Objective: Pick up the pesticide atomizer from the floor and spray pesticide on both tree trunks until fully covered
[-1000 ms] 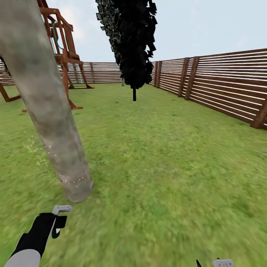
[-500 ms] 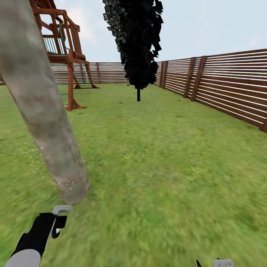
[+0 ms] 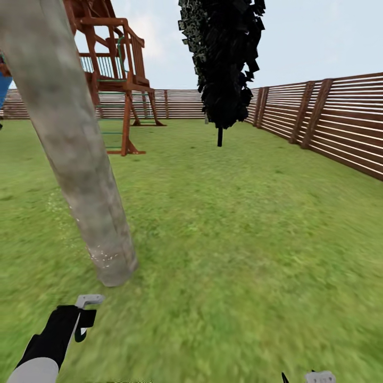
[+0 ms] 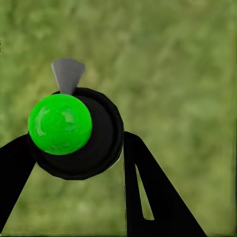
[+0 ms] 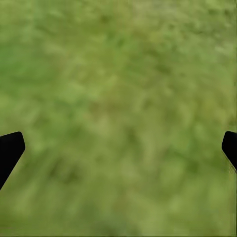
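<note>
A thick grey-beige tree trunk point(image 3: 80, 159) leans across the left of the head view, and its base stands on the grass point(image 3: 239, 239) just ahead of my left arm. White specks dot the bark near the base. My left gripper point(image 3: 81, 321) is shut on the pesticide atomizer point(image 3: 89, 300), whose whitish spray head points toward the trunk base a short way off. In the left wrist view the dark bottle with its green spot point(image 4: 60, 124) and grey nozzle sits between the black fingers point(image 4: 148, 197). My right gripper point(image 5: 118, 148) hangs open over bare grass.
A wooden playset point(image 3: 114, 80) stands behind the trunk at the far left. A black-leaved tree on a thin stem point(image 3: 219, 135) rises mid-lawn. The brown slat fence point(image 3: 340, 122) runs along the right and back. Open lawn spreads to the right.
The whole picture has slid to the right, so the camera has turned left. The trunk base sits slightly further right in view. Both arms hold the same pose.
</note>
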`<state>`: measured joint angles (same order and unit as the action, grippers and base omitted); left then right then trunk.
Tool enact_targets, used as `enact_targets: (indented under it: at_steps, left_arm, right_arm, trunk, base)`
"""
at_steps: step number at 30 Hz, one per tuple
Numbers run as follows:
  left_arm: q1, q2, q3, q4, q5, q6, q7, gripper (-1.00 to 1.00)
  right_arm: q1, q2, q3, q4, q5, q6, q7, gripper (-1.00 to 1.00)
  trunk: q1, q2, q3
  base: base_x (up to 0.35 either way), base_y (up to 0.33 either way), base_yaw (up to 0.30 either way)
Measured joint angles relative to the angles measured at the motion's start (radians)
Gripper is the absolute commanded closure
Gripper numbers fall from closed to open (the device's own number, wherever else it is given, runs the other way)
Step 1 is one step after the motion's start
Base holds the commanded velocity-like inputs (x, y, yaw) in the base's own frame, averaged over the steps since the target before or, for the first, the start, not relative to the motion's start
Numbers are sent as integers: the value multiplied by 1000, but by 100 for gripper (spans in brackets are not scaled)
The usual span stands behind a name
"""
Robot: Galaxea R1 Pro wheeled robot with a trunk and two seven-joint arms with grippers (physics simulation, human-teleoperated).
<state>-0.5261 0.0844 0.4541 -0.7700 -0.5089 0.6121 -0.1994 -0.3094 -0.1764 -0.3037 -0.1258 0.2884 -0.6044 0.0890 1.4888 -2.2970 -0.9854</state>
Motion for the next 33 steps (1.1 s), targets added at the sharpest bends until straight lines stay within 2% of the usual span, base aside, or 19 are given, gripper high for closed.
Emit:
enact_targets:
  at_steps: [12, 23, 31, 33]
  left_arm:
    - [0, 0, 0, 1, 0, -1, 0, 100]
    - [0, 0, 0, 0, 0, 0, 0, 100]
    - [-12, -1, -5, -16, 1, 4, -5, 100]
    - [-39, -36, -8, -18, 19, 4, -12, 100]
  right_arm:
    - [0, 0, 0, 0, 0, 0, 0, -100]
    - [0, -2, -1, 0, 0, 0, 0, -100]
    - [0, -5, -3, -2, 0, -1, -2, -100]
    - [0, -6, -3, -2, 0, 0, -2, -100]
  trunk:
    - [0, 0, 0]
    - [0, 0, 0]
    - [0, 0, 0]
    - [0, 0, 0]
  base:
    - [157, -247, 276]
    - [88, -260, 40]
    - [8, -27, 229]
    - [0, 0, 22]
